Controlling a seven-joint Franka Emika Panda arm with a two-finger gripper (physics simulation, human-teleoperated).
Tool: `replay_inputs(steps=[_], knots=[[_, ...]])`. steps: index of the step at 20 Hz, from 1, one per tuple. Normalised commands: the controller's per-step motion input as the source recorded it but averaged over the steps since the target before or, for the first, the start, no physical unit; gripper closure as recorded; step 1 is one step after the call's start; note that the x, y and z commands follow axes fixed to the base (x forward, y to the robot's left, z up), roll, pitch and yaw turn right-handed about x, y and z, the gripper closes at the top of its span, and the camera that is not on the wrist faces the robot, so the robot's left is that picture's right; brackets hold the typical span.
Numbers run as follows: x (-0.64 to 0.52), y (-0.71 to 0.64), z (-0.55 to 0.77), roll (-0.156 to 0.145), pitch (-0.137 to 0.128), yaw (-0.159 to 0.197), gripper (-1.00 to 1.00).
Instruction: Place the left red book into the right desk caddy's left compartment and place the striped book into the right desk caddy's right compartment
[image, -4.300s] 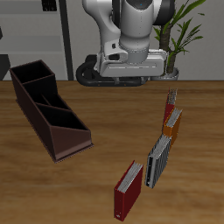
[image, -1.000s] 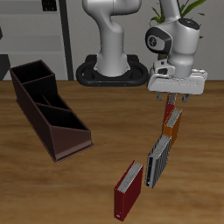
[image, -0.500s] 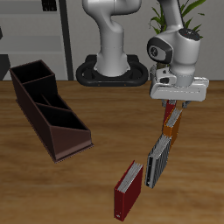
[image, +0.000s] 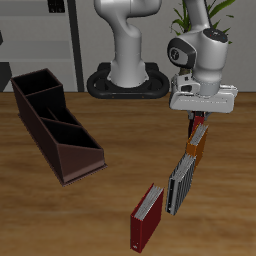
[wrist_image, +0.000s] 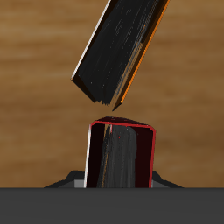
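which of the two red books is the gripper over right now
The red book farthest back, directly under the gripper, behind the orange book. The other red book stands near the table's front edge.

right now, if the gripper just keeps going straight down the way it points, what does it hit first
Most likely the left red book, standing on edge directly under the gripper. The orange book lies beyond it, off that line. Whether the jaws straddle it or strike its top edge is unclear.

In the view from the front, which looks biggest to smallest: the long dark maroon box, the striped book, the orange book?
1. Long dark maroon open-topped box, clearly largest.
2. Black-and-white striped book.
3. Orange book, partly behind the striped one.
The striped book is nearer the camera, so the books' order is unsure.
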Motion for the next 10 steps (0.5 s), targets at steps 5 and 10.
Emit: replay_inputs(steps=[5,10], knots=[[-0.12,-0.28,0.19,0.012,-0.033,0.064,1.0],[-0.13,-0.65,0.38,-0.011,-0.028,0.061,1.0]])
